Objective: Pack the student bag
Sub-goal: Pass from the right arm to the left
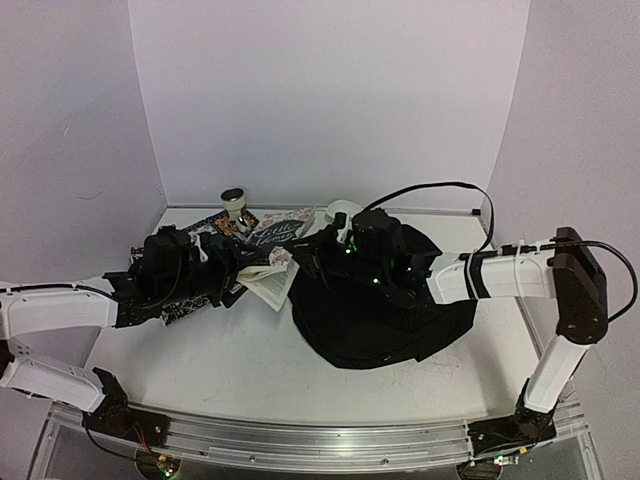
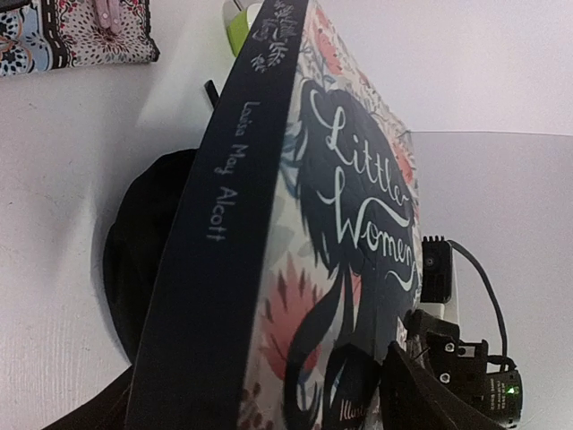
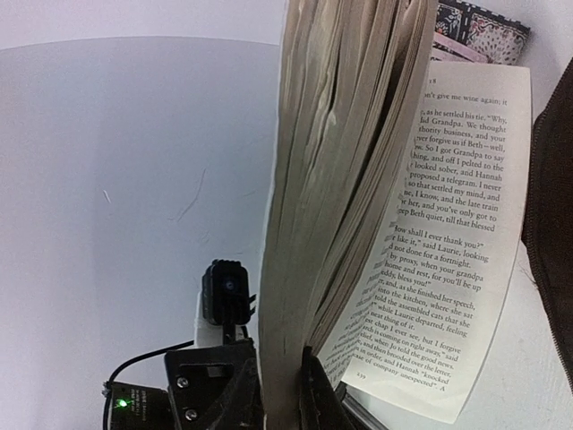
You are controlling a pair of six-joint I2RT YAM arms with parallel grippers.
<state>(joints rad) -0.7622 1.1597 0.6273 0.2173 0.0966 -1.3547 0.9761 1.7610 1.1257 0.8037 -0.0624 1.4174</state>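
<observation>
Right claw [image 3: 282, 387] is clamped on the page block of a thick floral-covered book [image 2: 349, 224] with a dark navy spine. The book stands on edge between my two arms, and one loose leaf hangs open to the side. Left claw [image 1: 232, 272] has its fingers set wide with that book between them, and I cannot tell whether they press on it.

My student bag [image 1: 385, 318], a large black soft fabric backpack, lies slumped flat on the white bench [image 1: 200, 370]. It is right of centre, under my right arm and just beside the book. Its longer stretch seems to run from the far side toward my bases, with a rounded end nearest me; which end is its top I cannot tell.

White lettering along the spine reads "Louisa May Alcott", and white script on the cover reads "Little Women". On the open leaf I can read "How shall I ever thank you?" and the names Laurie, Grandpa and Beth. A patterned fabric mat [image 2: 72, 36] lies on the bench to the left of the book.
</observation>
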